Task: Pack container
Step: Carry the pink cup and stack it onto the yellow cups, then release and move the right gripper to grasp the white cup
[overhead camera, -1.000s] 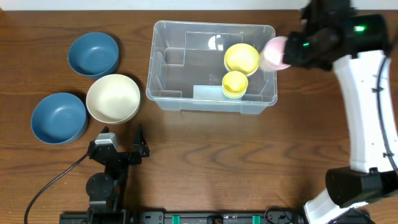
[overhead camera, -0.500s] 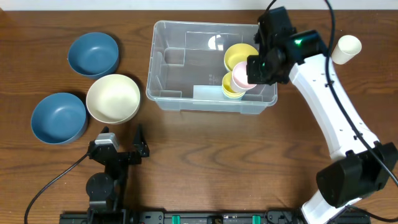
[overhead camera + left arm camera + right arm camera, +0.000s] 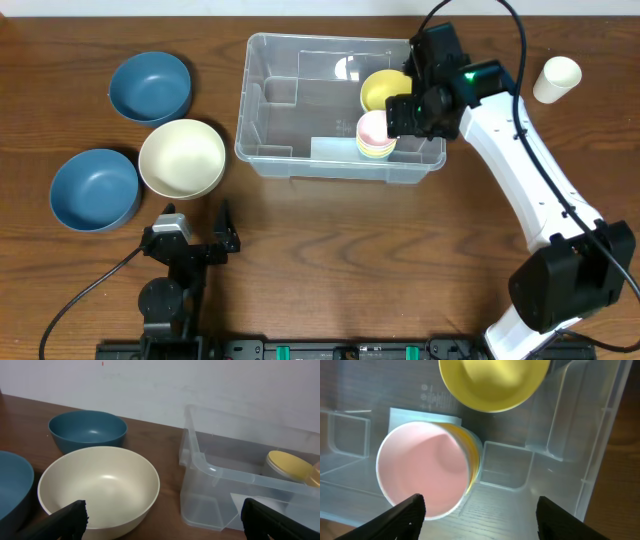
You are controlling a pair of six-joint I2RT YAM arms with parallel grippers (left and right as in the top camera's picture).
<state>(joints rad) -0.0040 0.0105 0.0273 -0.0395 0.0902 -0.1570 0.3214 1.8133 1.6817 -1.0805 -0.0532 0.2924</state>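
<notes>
Seen from overhead, the container (image 3: 300,100) sat at 12 o'clock on the tabletop (image 3: 330,260). A yellow bowl (image 3: 385,88) lay in its 2 o'clock part. A pink cup (image 3: 372,128) was nested in a yellow cup (image 3: 378,152) toward 4 o'clock. The right end effector (image 3: 400,112) hung over those cups, though its spread could not be read from this view. A white cup (image 3: 557,78) stood outside at 3 o'clock. A cream bowl (image 3: 182,158) and two blue bowls (image 3: 150,85) waited at 9 o'clock. The left end effector (image 3: 197,218) hung in the air at 7 o'clock.

From the left wrist, that end effector's fingers (image 3: 70,520) were spread wide with nothing between them. The cream bowl lay just ahead, and the container's rolled rim was at 2 o'clock.

From the right wrist, the fingers (image 3: 402,515) stood far apart above the pink cup. They looked parted and gripping nothing, with the cup seated in the yellow one.

The container looked light, thin-walled and slick, so its sides would probably flex under a squeeze. The rolled rim at a short end seemed the stiffest hold, best taken by both arms. The bowls looked rigid and smooth, so a pinch over the rim would likely suit them.
</notes>
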